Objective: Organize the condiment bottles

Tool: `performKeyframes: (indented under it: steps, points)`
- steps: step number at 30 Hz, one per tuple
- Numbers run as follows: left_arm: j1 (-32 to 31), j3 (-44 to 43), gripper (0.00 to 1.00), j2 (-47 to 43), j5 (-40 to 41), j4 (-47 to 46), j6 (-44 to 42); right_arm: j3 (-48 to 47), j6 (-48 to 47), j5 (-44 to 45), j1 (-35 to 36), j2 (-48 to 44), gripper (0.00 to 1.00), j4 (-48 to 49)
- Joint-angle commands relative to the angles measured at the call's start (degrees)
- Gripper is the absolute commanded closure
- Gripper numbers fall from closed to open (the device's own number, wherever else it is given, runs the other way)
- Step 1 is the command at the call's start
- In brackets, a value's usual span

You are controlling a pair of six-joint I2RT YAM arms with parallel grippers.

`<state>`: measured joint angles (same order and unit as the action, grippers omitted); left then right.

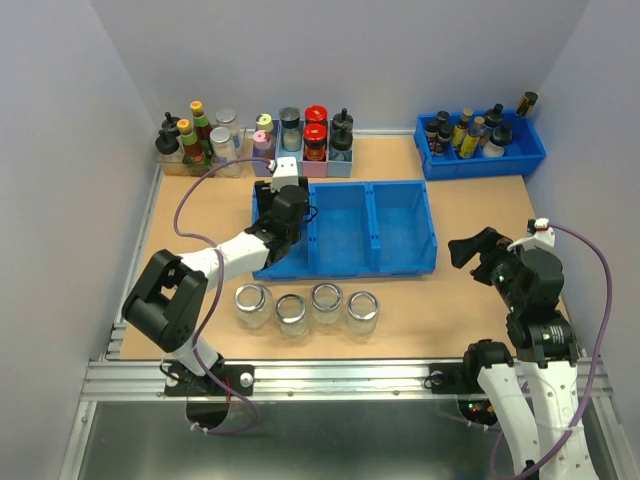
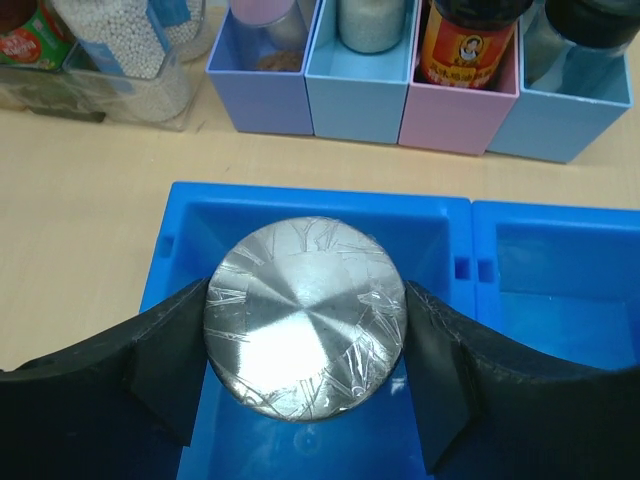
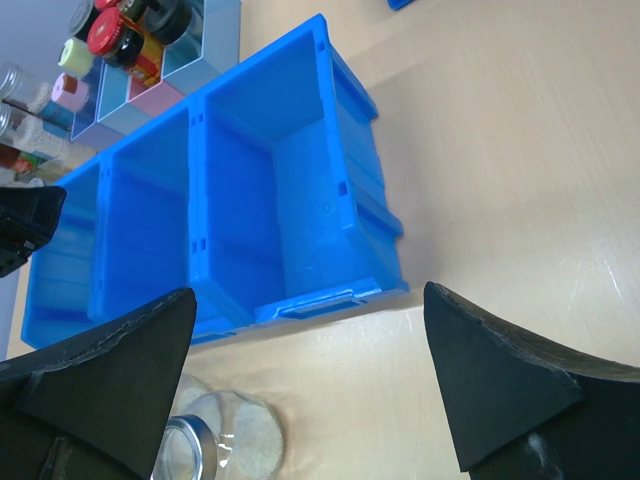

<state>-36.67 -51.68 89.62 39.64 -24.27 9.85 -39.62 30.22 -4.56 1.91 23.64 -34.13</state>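
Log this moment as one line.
left pincer: shut on lidded jar, over left compartment of bin | right pincer: open, empty | four jars: in row before bin

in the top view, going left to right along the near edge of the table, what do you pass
left arm → first jar → second jar → third jar → fourth jar → right arm
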Motion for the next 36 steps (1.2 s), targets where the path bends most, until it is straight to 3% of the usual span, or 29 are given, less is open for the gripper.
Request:
performKeyframes:
  steps: [1, 11, 19, 20, 21, 24, 27, 36]
  points:
    - [0.89, -2.11, 1.0, 1.69, 1.31, -0.95, -0.36, -2.57, -0.86, -0.54, 0.2, -0.61, 0.0, 1.26]
    - [0.98, -3.95, 1.0, 3.1, 8.87, -4.29, -2.9, -2.57, -0.86, -0.45, 0.11, -0.52, 0.0, 1.26]
    - [1.07, -4.39, 1.0, 5.21, 9.32, -6.58, -4.49, -2.66, -0.86, -0.45, 0.11, -0.08, 0.0, 1.26]
    - [0.98, -4.57, 0.97, 5.73, 9.06, -6.4, -4.31, -2.66, -0.95, -0.45, 0.11, 0.0, 0.0, 1.35]
    - [1.07, -4.57, 0.76, 5.91, 8.97, -6.14, -3.7, -2.66, -0.95, -0.45, 0.11, 0.0, 0.0, 1.26]
    - [1.07, -4.22, 0.35, 5.65, 8.79, -5.44, -2.47, -2.57, -1.04, -0.54, 0.11, 0.18, 0.0, 1.26]
    - [0.98, -3.34, 0.08, 4.51, 8.61, -5.43, -1.76, -2.57, -1.04, -0.63, 0.11, 0.27, 0.0, 1.35]
    - [0.89, -3.34, 0.01, -0.23, 5.28, -1.14, 1.57, -2.57, -1.04, -0.63, 0.11, 0.53, 0.0, 1.26]
